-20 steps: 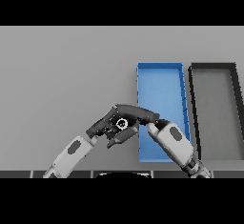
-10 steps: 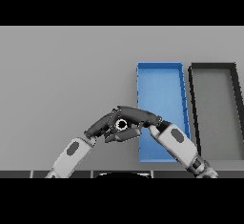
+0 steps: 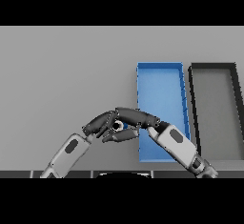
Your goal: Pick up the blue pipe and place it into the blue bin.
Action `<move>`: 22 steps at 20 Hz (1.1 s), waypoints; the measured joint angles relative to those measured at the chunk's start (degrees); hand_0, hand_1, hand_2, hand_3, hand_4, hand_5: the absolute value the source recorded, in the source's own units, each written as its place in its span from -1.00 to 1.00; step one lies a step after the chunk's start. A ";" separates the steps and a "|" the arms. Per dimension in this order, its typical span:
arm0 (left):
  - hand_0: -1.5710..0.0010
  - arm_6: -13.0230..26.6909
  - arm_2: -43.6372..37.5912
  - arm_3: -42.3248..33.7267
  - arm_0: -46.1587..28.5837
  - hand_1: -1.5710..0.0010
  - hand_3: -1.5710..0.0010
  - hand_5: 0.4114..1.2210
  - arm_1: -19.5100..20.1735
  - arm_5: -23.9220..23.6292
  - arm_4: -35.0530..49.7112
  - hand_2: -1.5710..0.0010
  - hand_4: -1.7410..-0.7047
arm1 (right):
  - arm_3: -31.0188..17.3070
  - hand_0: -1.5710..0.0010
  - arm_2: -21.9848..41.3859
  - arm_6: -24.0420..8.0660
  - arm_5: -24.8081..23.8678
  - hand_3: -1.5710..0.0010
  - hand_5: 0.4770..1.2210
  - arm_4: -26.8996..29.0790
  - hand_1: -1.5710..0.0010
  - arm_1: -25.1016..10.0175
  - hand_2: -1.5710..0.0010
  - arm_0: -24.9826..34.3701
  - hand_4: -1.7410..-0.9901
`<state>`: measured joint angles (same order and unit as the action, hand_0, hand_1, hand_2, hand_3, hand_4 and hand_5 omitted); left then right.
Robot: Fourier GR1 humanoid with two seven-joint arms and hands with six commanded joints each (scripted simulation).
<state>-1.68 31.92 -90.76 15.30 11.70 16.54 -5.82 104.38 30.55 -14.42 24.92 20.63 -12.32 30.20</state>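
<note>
The blue pipe (image 3: 126, 133) shows only as a small blue piece with a pale ring end, just left of the blue bin's near left corner. My right hand (image 3: 138, 117) reaches in from the lower right and is curled round the pipe, covering most of it. My left hand (image 3: 97, 123) comes from the lower left with its fingers stretched out against the same spot, touching the right hand. The blue bin (image 3: 181, 99) is a long open box standing right of centre, and my right forearm lies across its near end.
A dark grey bin (image 3: 236, 113) of the same shape stands right beside the blue one, at the table's right edge. Grey table surface (image 3: 62, 75) spreads to the left and behind.
Both hands stay joined at the pipe in nearly the same spot. The right forearm has slid a little to the right and the hands sit slightly lower.
</note>
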 measured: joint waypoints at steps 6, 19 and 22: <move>0.96 2.39 0.09 -0.01 -0.57 0.96 0.96 -0.57 -1.11 0.01 1.03 0.96 0.64 | -1.46 -1.00 -0.35 -0.10 -0.23 -1.00 1.00 -0.68 -1.00 0.24 -1.00 0.83 -0.33; 1.00 5.67 0.17 0.09 -1.56 1.00 1.00 -0.77 -1.89 0.12 2.35 1.00 0.59 | 3.34 -1.00 -12.20 -17.02 -9.67 -1.00 0.82 22.30 -1.00 -0.89 -1.00 11.61 -0.89; 1.00 6.99 0.35 -0.68 -2.32 1.00 1.00 -0.78 -1.24 0.07 2.13 1.00 0.60 | 0.69 -1.00 -18.85 -15.92 -12.25 -1.00 0.75 27.06 -1.00 -2.91 -1.00 20.81 -0.94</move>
<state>5.31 32.27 -91.44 12.98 10.46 16.61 -3.69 105.07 11.70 -30.34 12.67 47.69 -15.22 51.01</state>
